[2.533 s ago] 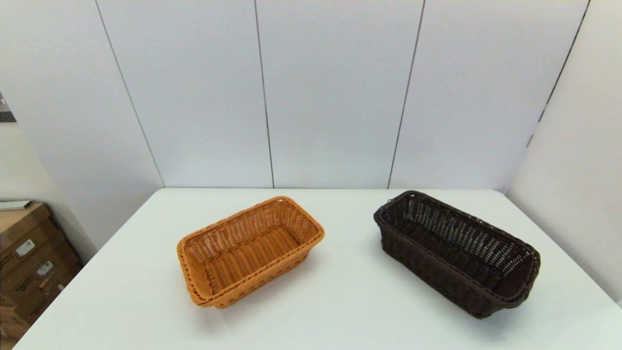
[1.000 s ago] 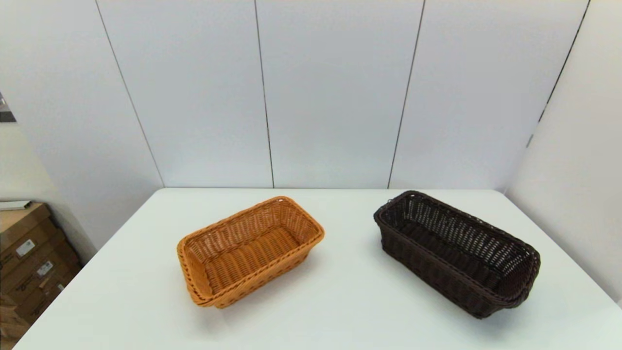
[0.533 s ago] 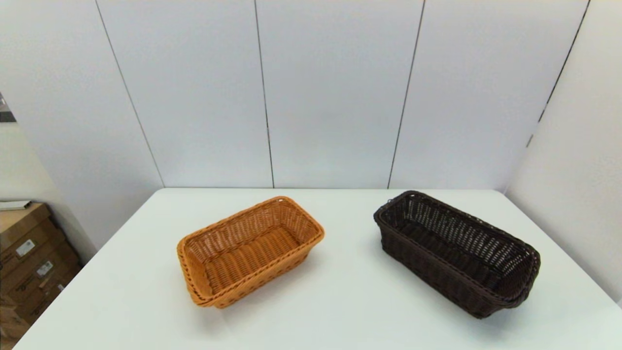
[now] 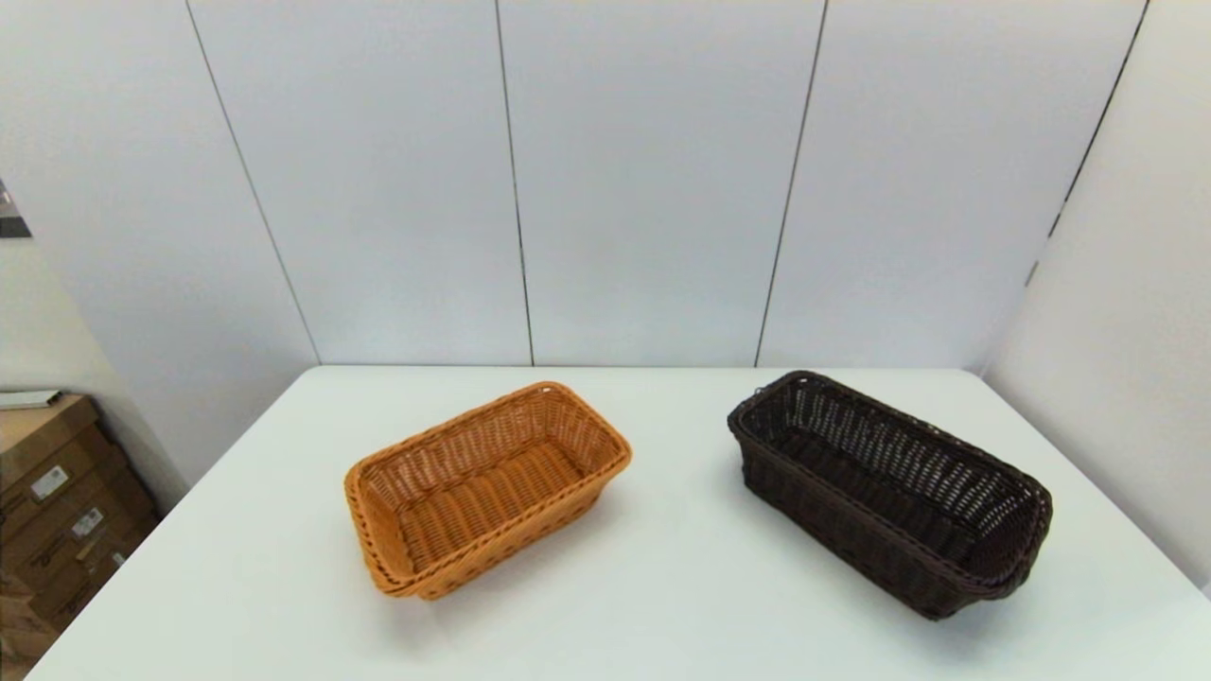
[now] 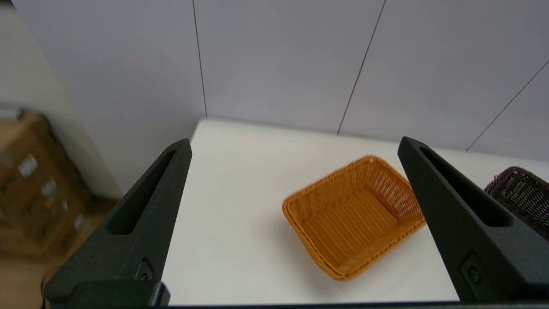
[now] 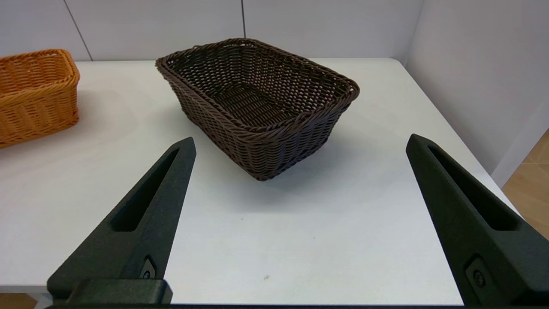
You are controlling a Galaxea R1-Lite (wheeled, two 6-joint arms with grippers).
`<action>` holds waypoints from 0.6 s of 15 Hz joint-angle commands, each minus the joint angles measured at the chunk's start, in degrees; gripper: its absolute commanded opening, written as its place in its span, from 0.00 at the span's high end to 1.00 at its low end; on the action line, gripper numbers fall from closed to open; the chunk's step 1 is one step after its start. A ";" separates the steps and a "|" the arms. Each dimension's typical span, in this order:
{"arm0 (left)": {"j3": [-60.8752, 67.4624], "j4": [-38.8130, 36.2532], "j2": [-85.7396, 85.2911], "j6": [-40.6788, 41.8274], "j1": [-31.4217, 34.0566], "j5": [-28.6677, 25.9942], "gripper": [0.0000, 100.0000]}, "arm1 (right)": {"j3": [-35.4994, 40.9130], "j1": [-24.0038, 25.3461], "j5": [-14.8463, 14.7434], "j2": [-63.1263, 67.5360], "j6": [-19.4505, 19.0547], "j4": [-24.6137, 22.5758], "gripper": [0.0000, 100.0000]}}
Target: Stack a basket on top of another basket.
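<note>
White panelled walls (image 4: 653, 180) behind and to the right; white table (image 4: 662, 586) in front, stacked brown cardboard boxes (image 4: 57, 501) on the floor off its left edge.

Orange-tan rectangular woven wicker basket with braided rim (image 4: 487, 487) upright on the table at about 9 o'clock of the table's middle, long axis running from 7 to 1 o'clock, nothing inside. Also seen in the left wrist view (image 5: 354, 216) and, cut by the frame edge, in the right wrist view (image 6: 36, 94).

Dark brown, near-black rectangular woven wicker basket with braided rim and open-weave sides (image 4: 889, 492) upright on the table at about 3 o'clock of the orange-tan one, long axis from 11 to 5 o'clock, nothing inside. Well apart from the orange-tan basket, bare table between them; not stacked. Seen whole in the right wrist view (image 6: 257, 103), only one corner in the left wrist view (image 5: 521, 197).

Left tool (image 5: 294, 143) spread wide, holding nothing, raised off the table on the near side, off toward 7 o'clock of the orange-tan basket and touching nothing. Right tool (image 6: 300, 141) likewise spread wide and holding nothing, low over the near table edge at about 6 o'clock of the dark basket, clear of its rim. Neither arm visible from the head camera.
</note>
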 commanded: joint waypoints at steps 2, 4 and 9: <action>-16.68 18.78 26.73 -18.08 -4.86 3.88 0.00 | 0.00 0.00 0.00 0.07 0.00 0.01 0.00; -16.41 19.74 32.88 -24.06 -8.37 4.14 0.00 | 0.00 0.00 0.00 0.07 0.00 0.01 0.00; -16.06 23.44 42.90 -37.51 -14.09 2.91 0.00 | 0.00 0.00 0.00 0.07 0.00 0.01 0.00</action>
